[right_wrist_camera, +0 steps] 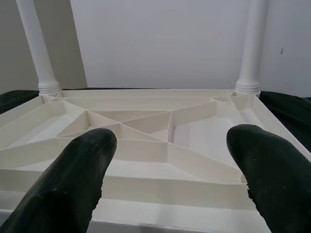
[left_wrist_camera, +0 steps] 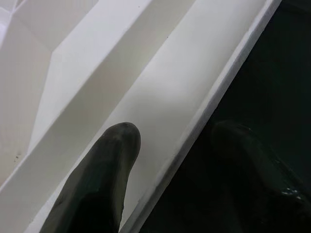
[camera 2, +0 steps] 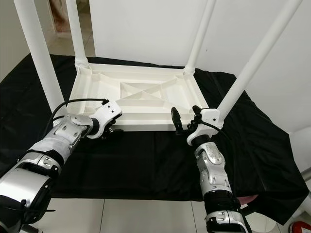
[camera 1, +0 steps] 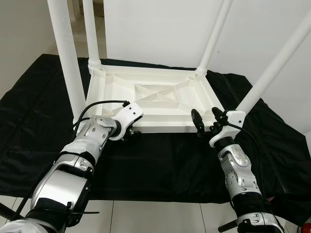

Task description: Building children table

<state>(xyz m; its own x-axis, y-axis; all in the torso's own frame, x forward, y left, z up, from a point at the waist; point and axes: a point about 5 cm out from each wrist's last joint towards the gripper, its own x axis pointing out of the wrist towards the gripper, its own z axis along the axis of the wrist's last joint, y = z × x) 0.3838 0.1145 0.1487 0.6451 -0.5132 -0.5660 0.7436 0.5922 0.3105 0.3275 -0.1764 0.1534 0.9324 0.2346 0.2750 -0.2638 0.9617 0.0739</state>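
The left hand (camera 1: pixel 132 133) sits at the near rim of the upturned table (camera 1: pixel 155 94), close to its near-left corner. One finger (left_wrist_camera: pixel 104 179) lies over the inside of the rim and the other shows dimly outside it against the dark cloth, so the hand seems to straddle the edge; whether it is truly pinching it I cannot tell. The right hand (camera 1: pixel 206 122) hovers just before the same rim near the near-right corner, its two fingers spread wide with nothing between them, pointing into the ribbed underside.

The table lies top-down on a black cloth (camera 1: pixel 160 165) spread over a raised work table, probably to spare its surface from scratches. Four white legs (camera 1: pixel 65 53) stand up from its corners, so the legs look fitted already. With both hands at the near edge, my guess is they are set to grip and turn the table upright.
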